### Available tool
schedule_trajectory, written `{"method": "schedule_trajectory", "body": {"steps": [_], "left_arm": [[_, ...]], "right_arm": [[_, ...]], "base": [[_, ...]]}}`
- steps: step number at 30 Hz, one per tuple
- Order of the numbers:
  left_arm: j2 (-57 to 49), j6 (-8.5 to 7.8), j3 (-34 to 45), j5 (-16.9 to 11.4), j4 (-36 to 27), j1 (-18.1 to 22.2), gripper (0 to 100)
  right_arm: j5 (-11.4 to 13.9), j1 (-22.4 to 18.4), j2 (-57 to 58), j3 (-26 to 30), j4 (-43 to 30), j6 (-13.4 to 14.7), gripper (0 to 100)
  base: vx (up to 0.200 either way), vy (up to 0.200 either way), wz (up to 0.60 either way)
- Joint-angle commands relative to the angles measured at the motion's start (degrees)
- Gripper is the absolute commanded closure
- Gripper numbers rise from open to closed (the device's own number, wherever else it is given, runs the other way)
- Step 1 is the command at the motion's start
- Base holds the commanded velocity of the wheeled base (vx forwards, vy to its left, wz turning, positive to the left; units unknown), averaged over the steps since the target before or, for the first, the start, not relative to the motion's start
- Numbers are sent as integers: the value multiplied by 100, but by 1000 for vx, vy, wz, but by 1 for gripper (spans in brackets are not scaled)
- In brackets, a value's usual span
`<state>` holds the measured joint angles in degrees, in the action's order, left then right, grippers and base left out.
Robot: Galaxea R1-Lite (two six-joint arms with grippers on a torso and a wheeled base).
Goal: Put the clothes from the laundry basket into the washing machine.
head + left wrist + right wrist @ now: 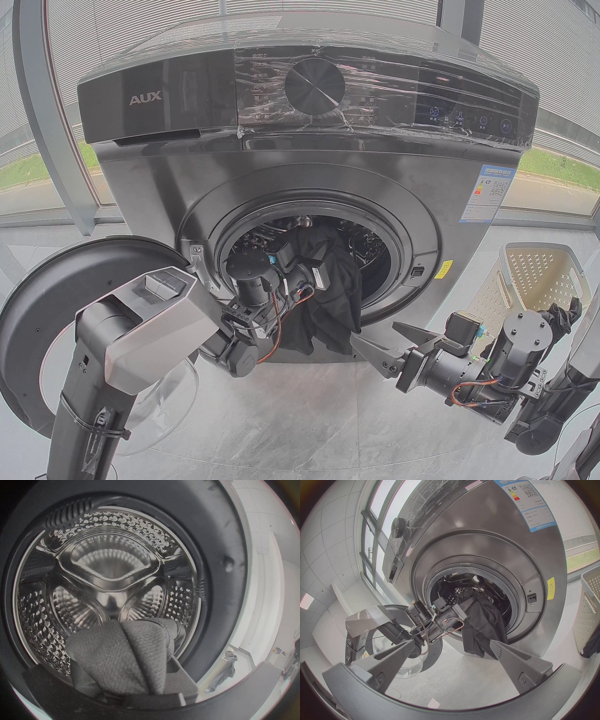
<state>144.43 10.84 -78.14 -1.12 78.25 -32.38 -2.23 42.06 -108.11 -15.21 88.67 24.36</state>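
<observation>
Grey front-loading washing machine (300, 156) straight ahead, standing on pale tiled floor (300, 425). Round door (56, 325) swung wide open on the machine's left. Steel drum (106, 573) behind the opening, wall dimpled, back plate ribbed.

White perforated laundry basket (544, 275) on the floor just to the right of the machine. Second dark piece of cloth (565, 312) hanging at its near edge.

Dark garment (334, 294) half in, half out. Top end inside the drum mouth, the rest draped over the lower rim of the opening and down the front panel.

Left gripper (309, 250) at the drum mouth, pointing inward, touching the garment's top end. Jaws buried under folded cloth in the left wrist view. Seemingly clamped on that top end, though contact itself hidden.

Right gripper (451, 645) low in front of the machine, right of the hanging garment, near it but apart. Jaws spread wide, nothing between them.
</observation>
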Motion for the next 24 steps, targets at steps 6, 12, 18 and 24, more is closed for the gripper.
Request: {"method": "schedule_trajectory", "body": {"steps": [6,12,18,24], "left_arm": [[753,24,-1863,683,-759,232,100],[937,24,-2513,947,-978,293,100],[1052,6,-2759,1017,-1066,302,100],[1060,-3,-2724,1009,-1066,285,0]], "right_arm": [[-5,-13,-26,10,1,-1,0],[-5,-57,-79,1,1,-1,0],[-5,-75,-158,-8,1,-1,0],[-5,-75,-185,-43,1,-1,0]], "base": [[0,0,0],[0,0,0],[0,0,0],[0,0,0]]}}
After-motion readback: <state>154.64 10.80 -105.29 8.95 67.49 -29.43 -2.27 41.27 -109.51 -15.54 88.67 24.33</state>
